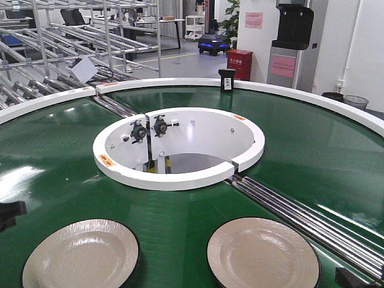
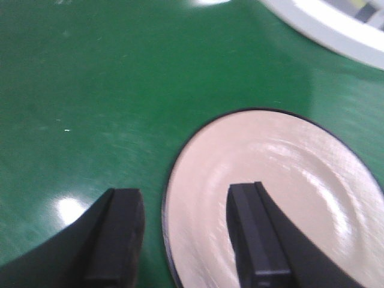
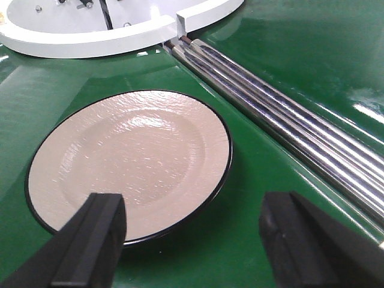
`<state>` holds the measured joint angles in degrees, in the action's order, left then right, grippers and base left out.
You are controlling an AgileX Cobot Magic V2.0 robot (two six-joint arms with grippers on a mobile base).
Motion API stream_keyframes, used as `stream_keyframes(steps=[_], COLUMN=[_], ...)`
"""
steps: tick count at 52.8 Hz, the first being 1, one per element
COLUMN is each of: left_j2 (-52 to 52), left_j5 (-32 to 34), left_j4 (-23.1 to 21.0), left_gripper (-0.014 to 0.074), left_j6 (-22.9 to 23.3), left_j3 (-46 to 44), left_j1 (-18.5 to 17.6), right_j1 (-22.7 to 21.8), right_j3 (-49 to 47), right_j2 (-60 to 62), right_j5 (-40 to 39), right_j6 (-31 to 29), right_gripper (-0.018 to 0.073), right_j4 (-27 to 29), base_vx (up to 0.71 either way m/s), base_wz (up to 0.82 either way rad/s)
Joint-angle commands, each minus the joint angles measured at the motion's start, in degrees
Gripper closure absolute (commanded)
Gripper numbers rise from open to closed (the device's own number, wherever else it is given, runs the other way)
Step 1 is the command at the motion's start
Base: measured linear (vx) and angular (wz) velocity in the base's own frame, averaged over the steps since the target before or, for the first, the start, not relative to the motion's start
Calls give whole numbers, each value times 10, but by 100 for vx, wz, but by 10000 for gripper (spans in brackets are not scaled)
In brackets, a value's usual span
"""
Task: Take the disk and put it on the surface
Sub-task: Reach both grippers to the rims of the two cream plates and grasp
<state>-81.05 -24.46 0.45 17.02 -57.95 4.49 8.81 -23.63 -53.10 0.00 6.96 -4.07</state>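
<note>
1. Plainly, in the front view two cream, black-rimmed plates lie flat on the green conveyor belt (image 1: 54, 174), near the bottom edge. The left plate (image 1: 81, 257) and the right plate (image 1: 263, 255) are well apart. The white inner ring (image 1: 180, 177) sits beyond them, and steel rollers (image 1: 300, 213) cross the belt just beside the right plate. Only dark slivers of the arms show at the picture's edges, too little to read. No tabletop for setting a plate down is in sight.

2. In the left wrist view, which is somewhat blurred, the left gripper (image 2: 185, 198) has its jaws spread and holds nothing. One finger hangs over bare belt and the other over the left plate (image 2: 282, 198), so the black rim runs between them. That looks like a stance for pinching the edge, since a flat plate offers no other hold. Whether either finger touches, I cannot tell.

3. In the right wrist view the right gripper (image 3: 195, 204) is likewise released and empty, with its jaws wide. One finger is over the near rim of the right plate (image 3: 129, 162); the other is over the belt, towards the rollers (image 3: 288, 126). Neither plate is lifted, so I judge the grab not yet made.
</note>
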Motion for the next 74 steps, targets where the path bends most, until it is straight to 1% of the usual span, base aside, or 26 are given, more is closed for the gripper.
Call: stream_keyframes(steps=[1,4,6,7,8,9,13,14,15,18,21,27,32,36,41,54,61,65,68,74], left_j2=[-26,-56,-77,-84,-99,-106,-146,-153,-168,-191,-210,-239,-257,-272,-291,-321,-322,-319,-315,-300], left_j5=[6,-3,-12,-19,-28,-34,-87,-97,-112,-144,-158,-170,-205,-219,-233,-255,-261,-267,-271,-281], left_j4=[-44,-112,-172,-194,-229,-253,-399,-421,-462,-528,-561,-565,-569,-563,-563,-570,-578,-583,-586,-600], left_gripper=[148,149,153,155,158,160,171,173,175,176,176,175,174,174,174,175,190,237,296,463], left_j6=[-39,-89,-138,-157,-200,-224,-382,-407,-442,-513,-563,-592,-616,-629,-629,-637,-642,-641,-641,-641], left_j3=[-70,-98,-113,-117,-126,-129,-144,-147,-150,-152,-152,-152,-152,-152,-152,-152,-152,-152,-152,-152], left_j1=[21,43,59,65,76,82,112,117,127,143,151,154,154,148,139,95,85,86,90,105], right_j1=[-2,-2,-2,-2,-2,-2,-2,-2,-2,-2,-2,-2,-2,-2,-2,-2,-2,-2,-2,-2], right_j3=[-20,-20,-20,-20,-20,-20,-20,-20,-20,-20,-20,-20,-20,-20,-20,-20,-20,-20,-20,-20], right_j2=[4,4,4,4,4,4,4,4,4,4,4,4,4,4,4,3,0,-1,-1,-4], right_j5=[-50,-50,-50,-50,-50,-50,-50,-50,-51,-50,-50,-50,-50,-50,-51,-50,-51,-50,-50,-50], right_j6=[-4,-4,-4,-4,-4,-4,-4,-4,-4,-4,-4,-4,-4,-4,-4,-4,-4,-4,-4,-1], right_gripper=[26,26,26,26,26,26,26,26,26,26,26,26,26,26,26,26,26,26,26,29], right_j4=[-2,-2,-2,-2,-2,-2,-2,-2,-2,-2,-2,-2,-2,-2,-2,-2,-4,-4,-3,2], base_vx=[0,0,0,0,0,0,0,0,0,0,0,0,0,0,0,0,0,0,0,0], base_wz=[0,0,0,0,0,0,0,0,0,0,0,0,0,0,0,0,0,0,0,0])
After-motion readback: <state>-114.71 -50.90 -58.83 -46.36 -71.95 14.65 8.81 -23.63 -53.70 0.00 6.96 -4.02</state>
